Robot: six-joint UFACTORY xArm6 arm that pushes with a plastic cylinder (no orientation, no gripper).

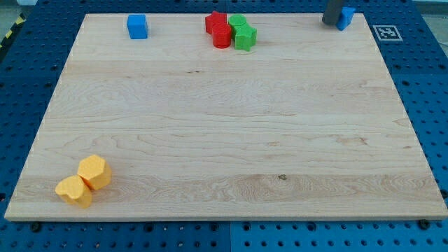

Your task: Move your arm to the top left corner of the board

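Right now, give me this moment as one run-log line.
my tip: view's top right, against blue block | top-left corner: not reached | blue cube near it | red-green cluster top centre

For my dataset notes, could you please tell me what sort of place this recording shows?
Most likely a robotics lab bench: a wooden board lies on a blue perforated table, a fiducial marker sits beside it, and small coloured blocks are scattered for pushing. My tip touches a blue block.

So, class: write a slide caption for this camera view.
My tip sits at the wooden board's top right, beside a blue block, far from the top-left corner.
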